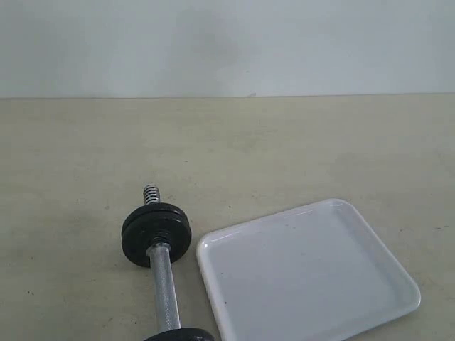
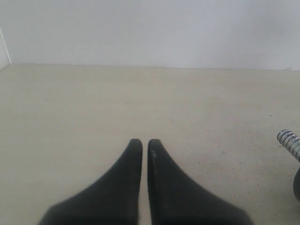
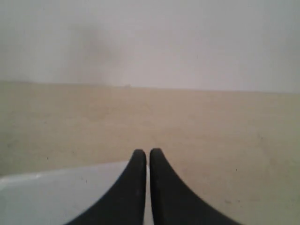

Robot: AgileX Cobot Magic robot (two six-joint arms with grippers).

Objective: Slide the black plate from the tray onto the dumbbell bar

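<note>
Round black plate (image 1: 156,235) sitting on the shiny chrome dumbbell bar (image 1: 164,291), coarse spiral end poking out past it, bar lying on matte beige worktop (image 1: 284,149). Glossy white rounded-corner tray (image 1: 313,277) lying just beside. Smooth black tapered left fingers (image 2: 126,178) and right fingers (image 3: 164,187) both pressing together

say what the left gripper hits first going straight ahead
Way looks free: the left gripper points over the table toward the wall, the dumbbell bar off its line; depth unclear.
</note>
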